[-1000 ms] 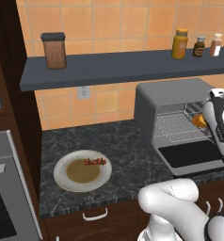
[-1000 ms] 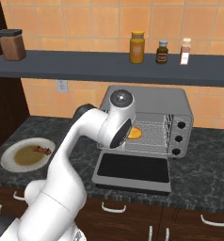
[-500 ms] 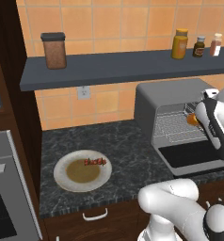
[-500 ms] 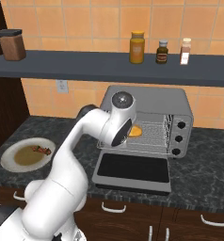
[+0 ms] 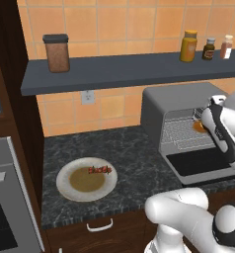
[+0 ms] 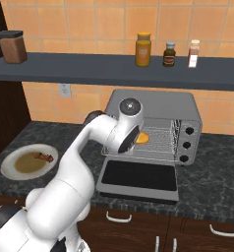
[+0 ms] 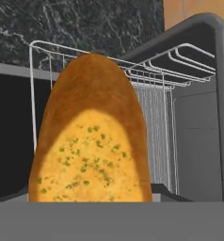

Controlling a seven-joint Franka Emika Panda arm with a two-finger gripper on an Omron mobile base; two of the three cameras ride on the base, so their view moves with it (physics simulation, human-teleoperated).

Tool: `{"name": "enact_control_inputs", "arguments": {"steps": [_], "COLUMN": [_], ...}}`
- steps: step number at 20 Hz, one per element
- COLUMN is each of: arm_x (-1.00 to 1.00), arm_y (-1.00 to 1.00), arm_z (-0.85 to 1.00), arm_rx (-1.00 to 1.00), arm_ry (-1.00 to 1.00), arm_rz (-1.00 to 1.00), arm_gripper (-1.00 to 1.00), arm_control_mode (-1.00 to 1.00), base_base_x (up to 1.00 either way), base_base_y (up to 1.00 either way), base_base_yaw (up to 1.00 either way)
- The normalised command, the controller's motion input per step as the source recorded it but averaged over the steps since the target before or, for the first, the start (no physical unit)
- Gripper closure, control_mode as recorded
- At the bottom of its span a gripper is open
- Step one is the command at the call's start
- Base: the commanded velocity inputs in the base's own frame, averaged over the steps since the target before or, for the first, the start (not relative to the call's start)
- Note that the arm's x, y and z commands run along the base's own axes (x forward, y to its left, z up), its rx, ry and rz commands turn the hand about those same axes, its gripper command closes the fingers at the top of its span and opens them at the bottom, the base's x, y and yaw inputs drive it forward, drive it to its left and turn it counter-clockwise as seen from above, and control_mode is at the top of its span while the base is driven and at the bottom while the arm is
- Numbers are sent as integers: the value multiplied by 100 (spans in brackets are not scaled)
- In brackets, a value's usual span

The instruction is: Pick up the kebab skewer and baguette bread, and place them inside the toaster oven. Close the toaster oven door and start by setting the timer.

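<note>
1. While the baguette work goes on at the right, the kebab skewer (image 5: 99, 170) lies untouched at the far left, on the upper edge of a round plate (image 5: 65, 188) on the dark stone counter (image 5: 134, 163), well apart from the oven. Fetching it is the larger part of what is left.

2. Moving right, the toaster oven (image 6: 158, 106) stands against the tiled wall with the toaster oven door (image 6: 138, 178) folded down flat toward the robot, so the cavity and its wire rack (image 6: 160, 142) are open to reach.

3. At the oven mouth, the baguette bread (image 6: 141, 138) shows as an orange patch over the rack, just beside the arm's wrist. In the hand view the loaf (image 7: 90, 136) stands close before the camera, its tip pointing toward the rack.

4. The gripper itself is hidden behind the wrist in both base views and behind the loaf in the hand view, so I cannot tell whether the fingers are clamped on the bread or have let go.

5. By my judgement the task is under halfway: the bread is at or on the rack, perhaps not yet released.

6. Remaining: the skewer, shutting the door, and turning the timer among the knobs (image 6: 187, 144) on the right side.
</note>
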Motion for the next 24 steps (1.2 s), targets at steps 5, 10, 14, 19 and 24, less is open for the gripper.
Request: {"name": "enact_control_inputs", "arguments": {"steps": [5,10,14,19,24], "arm_x": [18,43,42,29,3], "arm_y": [0,0,0,0,0], "arm_z": [-20,-1,0,-3,-32], "arm_rx": [0,0,0,0,0], "arm_ry": [-3,0,0,0,0], "arm_rz": [0,0,0,0,0], "arm_gripper": [100,100,100,100,100], "arm_control_mode": [-100,-100,-100,-100,-100], "base_base_x": [0,0,0,0,0], "base_base_y": [0,0,0,0,0], "base_base_yaw": [0,0,0,0,0]}}
